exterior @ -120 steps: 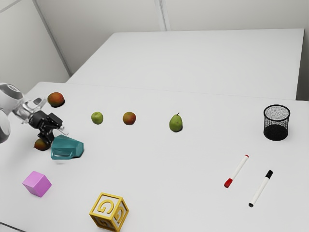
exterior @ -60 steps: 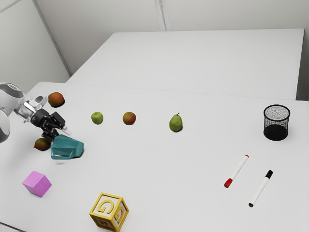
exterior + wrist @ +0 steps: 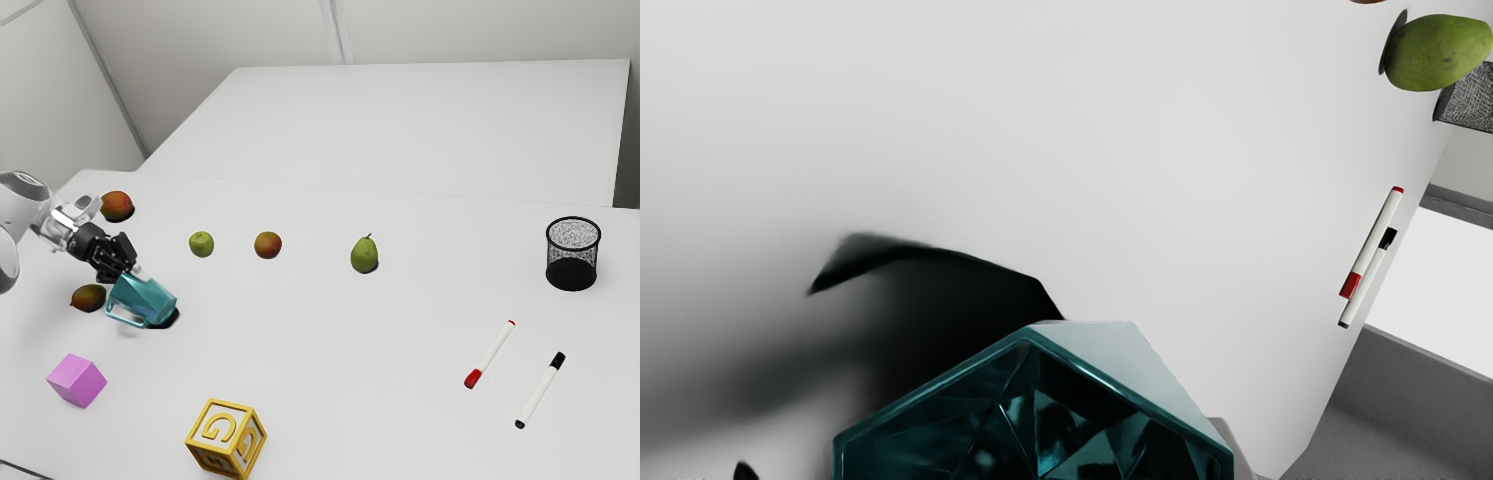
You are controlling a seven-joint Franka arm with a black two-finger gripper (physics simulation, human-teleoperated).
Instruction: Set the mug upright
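Observation:
In the exterior view, the gripper (image 3: 122, 268) is at the mouth end of the teal mug (image 3: 145, 297), at the far left of the table, and is shut on the mug. The mug hangs tilted, its mouth toward the gripper and its base slanting down toward the exterior view's right. Its handle faces the near side, and a dark shadow lies under the base. In the wrist view, the open mouth of the mug (image 3: 1040, 427) faces the camera; the contact between gripper and mug is hidden there.
A brown-green fruit (image 3: 88, 297) lies close beside the mug, with a pink cube (image 3: 77, 380) and a letter block (image 3: 227, 438) nearer the camera. A green apple (image 3: 201, 244), a red fruit (image 3: 268, 245) and a pear (image 3: 364, 254) lie farther along. Markers (image 3: 490, 354) and a mesh cup (image 3: 572, 255) stand apart.
The gripper has shifted slightly toward the exterior view's right. The mug, earlier lying on its side on the table, has risen a little and tilted base-down.

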